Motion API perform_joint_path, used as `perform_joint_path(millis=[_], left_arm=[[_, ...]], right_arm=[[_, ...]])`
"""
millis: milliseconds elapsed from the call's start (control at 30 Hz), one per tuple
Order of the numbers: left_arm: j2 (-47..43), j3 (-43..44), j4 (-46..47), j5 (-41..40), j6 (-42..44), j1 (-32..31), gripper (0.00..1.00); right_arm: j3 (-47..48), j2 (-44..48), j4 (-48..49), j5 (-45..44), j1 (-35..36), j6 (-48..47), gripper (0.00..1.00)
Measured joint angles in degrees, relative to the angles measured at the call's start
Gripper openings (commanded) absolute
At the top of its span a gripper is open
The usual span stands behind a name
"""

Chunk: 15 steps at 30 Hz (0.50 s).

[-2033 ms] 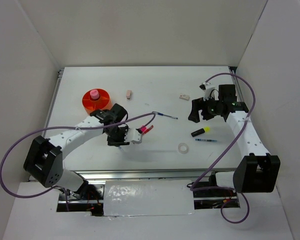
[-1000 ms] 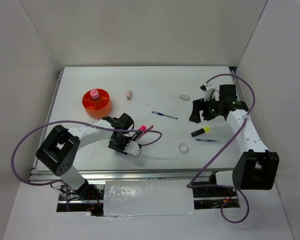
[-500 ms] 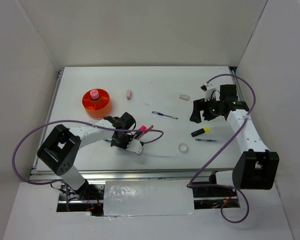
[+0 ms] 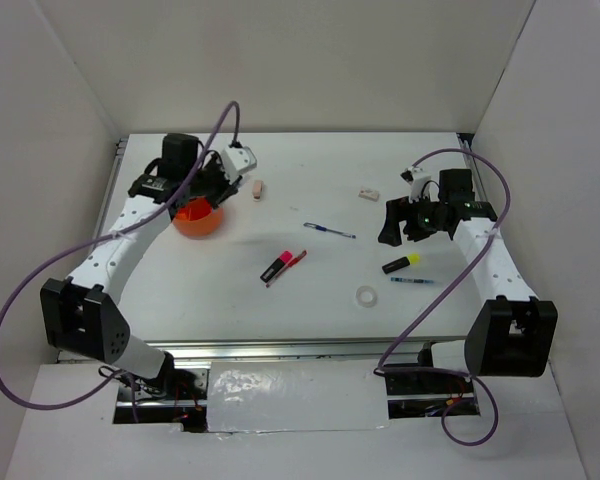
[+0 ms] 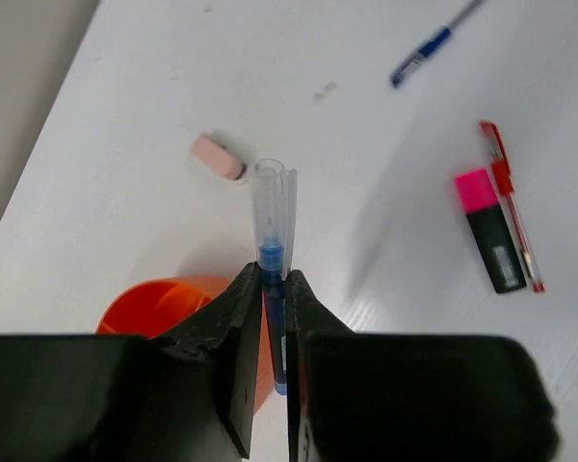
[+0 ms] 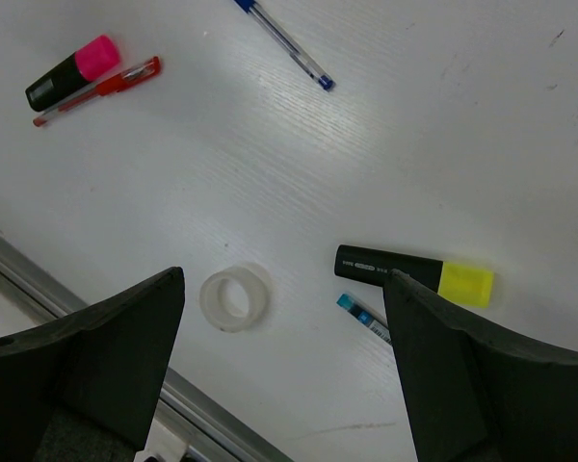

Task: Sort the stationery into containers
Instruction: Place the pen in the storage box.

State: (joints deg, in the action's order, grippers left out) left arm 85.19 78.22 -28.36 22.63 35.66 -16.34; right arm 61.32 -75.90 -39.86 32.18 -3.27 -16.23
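White table (image 4: 320,170), left gripper (image 5: 273,279) pinching blue pen (image 5: 273,207) over orange tub (image 5: 154,303), eraser (image 5: 218,157) beyond; right gripper (image 6: 284,279) spread.

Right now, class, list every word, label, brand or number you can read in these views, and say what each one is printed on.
No text can be read in any view.
Yellow-black highlighter: white print on the black barrel, too small to read.
Pink highlighter: pale label on the dark barrel, too blurred to read.
Blue pen in the left gripper: no print shows.
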Motion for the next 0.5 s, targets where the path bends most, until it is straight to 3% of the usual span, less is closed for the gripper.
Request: perform_joint_path(millis=[233,500], left_arm=[[3.10,0.44,6.08,3.61,-7.74,9.46,0.00],[6.56,-1.44,12.85,4.46,-10.40,14.14,0.00]], right_arm=[[0.00,-0.44,0.04,0.17,0.00,0.15,0.90],[0.00,-0.46,0.07,0.15,0.00,0.13,0.90]])
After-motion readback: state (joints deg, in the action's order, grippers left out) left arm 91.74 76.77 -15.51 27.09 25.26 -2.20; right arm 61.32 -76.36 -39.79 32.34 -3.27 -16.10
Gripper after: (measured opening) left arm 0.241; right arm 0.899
